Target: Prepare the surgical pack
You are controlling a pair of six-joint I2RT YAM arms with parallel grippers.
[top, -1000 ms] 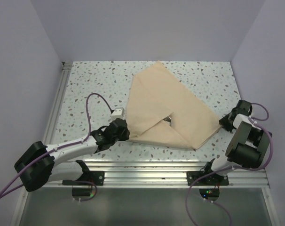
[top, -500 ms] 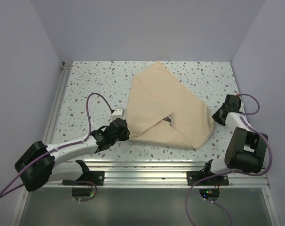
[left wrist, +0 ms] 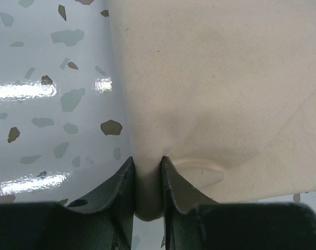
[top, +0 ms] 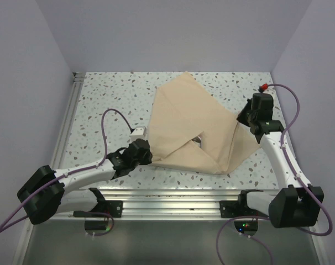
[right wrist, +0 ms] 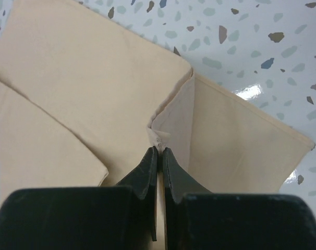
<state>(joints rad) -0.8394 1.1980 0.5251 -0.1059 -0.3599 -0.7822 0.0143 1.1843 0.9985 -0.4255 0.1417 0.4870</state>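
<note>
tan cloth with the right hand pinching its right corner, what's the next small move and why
Probably open the right hand, letting go of the pinched corner of the large tan square cloth, then move the hand back toward the right. That corner is raised off the speckled table, a small gap at the centre lies uncovered, and the left hand grips the near-left edge.

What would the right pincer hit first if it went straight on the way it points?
The tan cloth. The right pincer is shut on a raised fold of it, and more folded layers lie directly ahead, though depth is unclear.
</note>
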